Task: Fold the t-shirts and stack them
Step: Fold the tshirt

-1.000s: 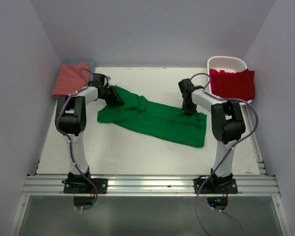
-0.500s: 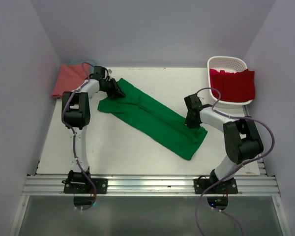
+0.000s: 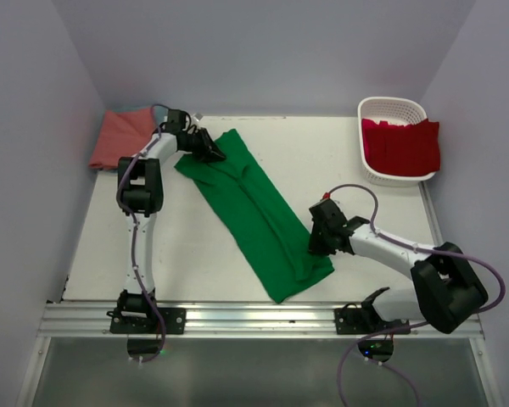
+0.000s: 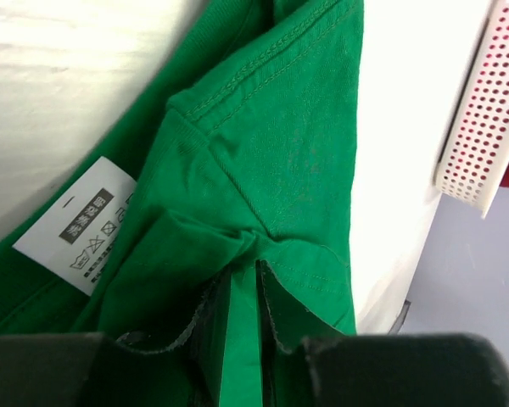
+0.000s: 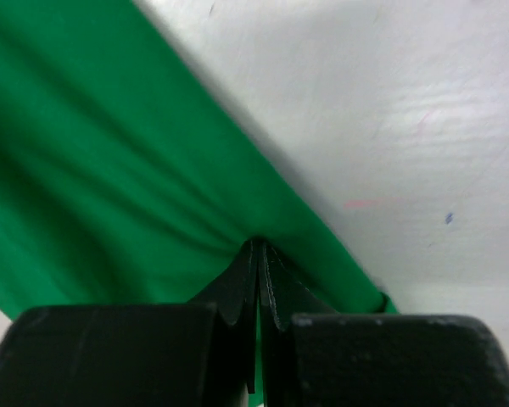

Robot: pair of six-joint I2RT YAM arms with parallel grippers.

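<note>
The green t-shirt (image 3: 259, 208) lies as a long narrow band on the table, from the far left to the near middle. My left gripper (image 3: 212, 153) is shut on its far end, near the collar; the left wrist view shows green cloth (image 4: 271, 161) pinched between the jaws, with a white care label (image 4: 81, 225) off to their left. My right gripper (image 3: 316, 246) is shut on its near right edge; the right wrist view shows green cloth (image 5: 110, 186) bunched at the fingertips. A salmon-pink t-shirt (image 3: 119, 136) lies folded at the far left. A red t-shirt (image 3: 400, 146) hangs over the basket.
A white lattice basket (image 3: 390, 108) stands at the far right corner and also shows in the left wrist view (image 4: 479, 127). White walls close in on the left, back and right. A metal rail (image 3: 254, 318) runs along the near edge.
The green shirt has swung from lying across the table to running diagonally front to back. My right gripper has pulled its end toward the near edge; my left gripper has moved its end farther back.
</note>
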